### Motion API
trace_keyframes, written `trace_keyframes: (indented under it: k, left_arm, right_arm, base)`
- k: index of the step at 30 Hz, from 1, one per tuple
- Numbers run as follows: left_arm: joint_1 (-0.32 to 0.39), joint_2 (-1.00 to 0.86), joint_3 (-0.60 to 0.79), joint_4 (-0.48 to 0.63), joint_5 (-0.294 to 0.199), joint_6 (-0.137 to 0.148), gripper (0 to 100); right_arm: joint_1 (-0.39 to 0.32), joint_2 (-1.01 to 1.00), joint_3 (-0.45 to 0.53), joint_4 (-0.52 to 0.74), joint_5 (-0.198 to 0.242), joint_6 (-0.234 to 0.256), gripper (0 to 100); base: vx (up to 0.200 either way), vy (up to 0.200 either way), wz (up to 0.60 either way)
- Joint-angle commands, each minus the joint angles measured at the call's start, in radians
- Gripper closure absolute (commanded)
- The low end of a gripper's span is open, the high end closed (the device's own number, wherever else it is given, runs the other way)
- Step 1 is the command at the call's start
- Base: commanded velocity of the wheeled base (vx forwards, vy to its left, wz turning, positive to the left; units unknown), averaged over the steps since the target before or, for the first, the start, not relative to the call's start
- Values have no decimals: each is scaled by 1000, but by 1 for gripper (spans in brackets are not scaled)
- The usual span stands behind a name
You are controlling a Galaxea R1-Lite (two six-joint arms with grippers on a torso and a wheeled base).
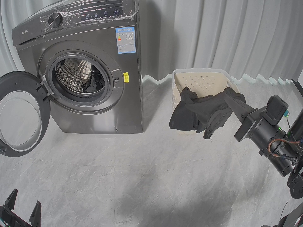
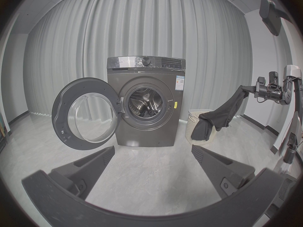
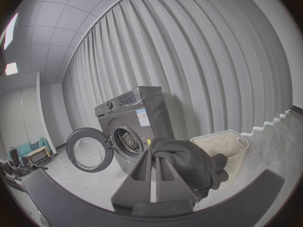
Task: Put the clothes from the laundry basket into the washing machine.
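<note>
Pale marble floor [image 1: 151, 174] lies between you and the washing machine [image 1: 126, 111], whose door [image 1: 22, 114] is swung wide. You're mid-transfer: your right gripper [image 3: 153, 156] is clamped tight on a dark garment [image 1: 202, 111], held raised with its tail draped over the laundry basket [image 1: 202, 74] rim. Next, lift it free and carry it across to the drum [image 1: 74, 74]. Your left gripper [image 1: 26, 196] hangs low, fingers spread, holding nothing.

The right arm [image 1: 264, 133] is a black cylinder with a brown cable [image 1: 284, 139].
</note>
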Motion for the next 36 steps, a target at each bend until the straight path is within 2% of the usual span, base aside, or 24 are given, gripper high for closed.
trace_keyframes:
  k: [1,15,32,36]
  left_arm:
    - [0,-17,15,0,0,-1,0]
    - [0,-17,15,0,0,-1,0]
    - [0,-17,15,0,0,-1,0]
    - [0,-17,15,0,0,1,0]
  right_arm:
    - [0,5,0,0,0,-1,100]
    - [7,13,1,-3,2,-1,100]
    - [22,15,9,-25,30,1,100]
    - [22,19,9,-25,30,1,100]
  base:
    - [0,200,0]
    - [0,200,0]
    - [0,200,0]
    - [0,0,0]
